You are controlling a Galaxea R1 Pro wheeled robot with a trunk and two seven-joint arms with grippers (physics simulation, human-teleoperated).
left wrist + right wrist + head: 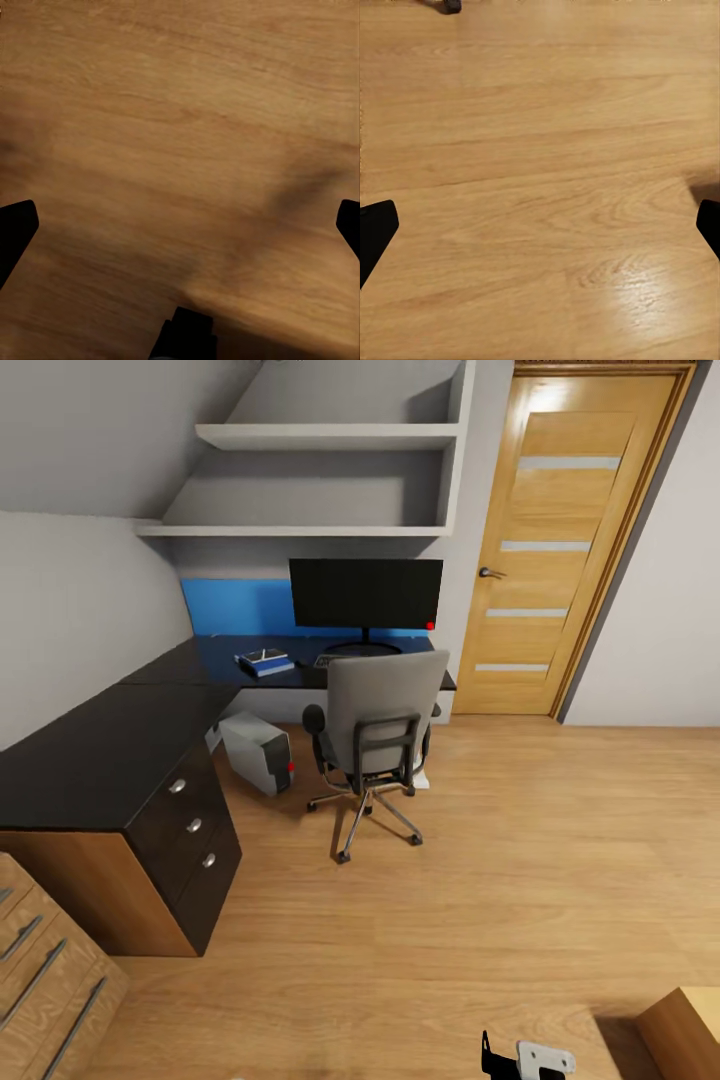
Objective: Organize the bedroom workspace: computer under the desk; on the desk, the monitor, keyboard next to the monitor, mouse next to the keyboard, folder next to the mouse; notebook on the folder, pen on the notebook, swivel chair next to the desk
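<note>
both hands (180,225) (540,225) spread wide, empty, over floorboards (520,880); grey swivel chair (385,725) with chrome star base faces black desk (100,760).

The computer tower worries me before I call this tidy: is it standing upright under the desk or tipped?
Upright. The computer sits upright on the floor, at the edge of the desk, beside the swivel chair.

We see the room evenly and softly lit, with no harsh glare in the head view, though its straight lines bow slightly toward the edges. The swivel chair (380,735) casts only a faint shadow on the wooden floor (520,860). In the left wrist view the floor looks dimmer, blurred, crossed by soft dark shadows. In the right wrist view it is brighter, with a pale glossy highlight.
</note>
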